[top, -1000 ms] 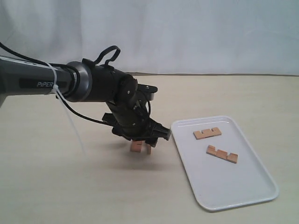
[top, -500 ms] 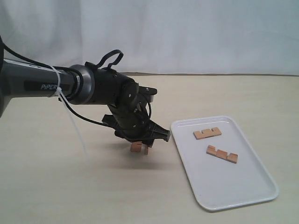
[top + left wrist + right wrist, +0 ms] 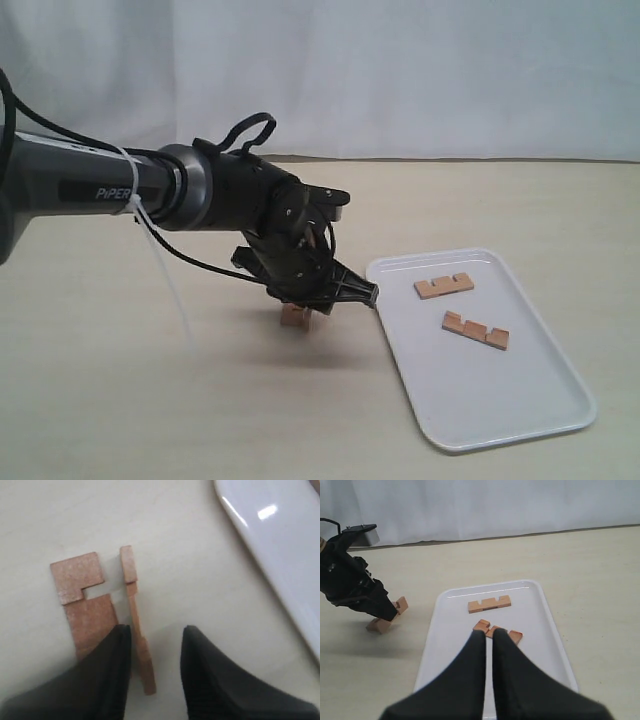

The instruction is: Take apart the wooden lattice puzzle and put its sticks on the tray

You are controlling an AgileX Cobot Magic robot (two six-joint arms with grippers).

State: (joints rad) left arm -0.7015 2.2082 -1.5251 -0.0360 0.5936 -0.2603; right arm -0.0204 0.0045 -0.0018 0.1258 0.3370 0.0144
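Observation:
No hash-shaped lattice puzzle shows; its sticks lie separate. Two sticks (image 3: 443, 285) (image 3: 476, 330) rest on the white tray (image 3: 520, 410). Two more are on the table left of the tray. One lies flat (image 3: 80, 600), the other stands on its edge (image 3: 136, 615) beside it. My left gripper (image 3: 155, 628) is open low over them, the on-edge stick between its fingers (image 3: 210, 680) and close to one finger. My right gripper (image 3: 488, 632) is shut on nothing above the tray (image 3: 451, 630), partly hiding one tray stick (image 3: 515, 636).
The tray's near rim (image 3: 250, 540) runs close beside the left gripper. A white cloth backdrop (image 3: 400, 70) closes off the far side of the beige table (image 3: 120, 400). The left arm's cable and white zip tie (image 3: 160, 270) hang under the arm.
The left gripper has shifted a little right toward the tray, staying low over the two table sticks. Both of those sticks still show under it. The tray sticks have not moved.

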